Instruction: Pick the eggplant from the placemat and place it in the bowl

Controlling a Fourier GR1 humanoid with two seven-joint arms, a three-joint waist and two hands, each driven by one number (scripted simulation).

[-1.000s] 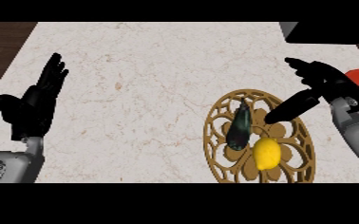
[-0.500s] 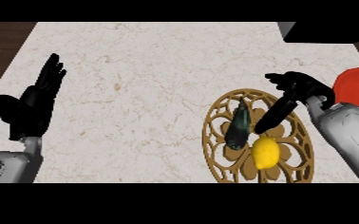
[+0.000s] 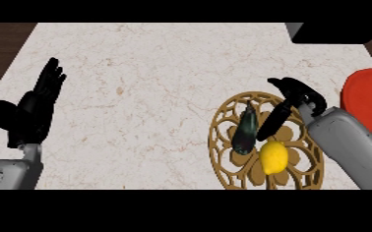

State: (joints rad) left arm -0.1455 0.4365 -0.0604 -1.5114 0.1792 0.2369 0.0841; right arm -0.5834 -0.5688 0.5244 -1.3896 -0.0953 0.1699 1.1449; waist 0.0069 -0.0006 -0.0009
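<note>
Head view. Over the last second my right hand (image 3: 292, 94) has shifted slightly left. It now hangs over the placemat (image 3: 216, 147), fingers (image 3: 272, 122) curled down, just beside the eggplant (image 3: 245, 130) and clasping nothing. The eggplant is unmoved on the placemat, next to the lemon (image 3: 274, 157). The grasp is still to come, and the red bowl (image 3: 359, 98) waits at right. My left hand (image 3: 33, 113) rests open at left.

A yellow lemon (image 3: 274, 158) is lying toward the marbled counter's (image 3: 145, 78) near right. A dark block (image 3: 327, 32) is sitting at its far corner.
</note>
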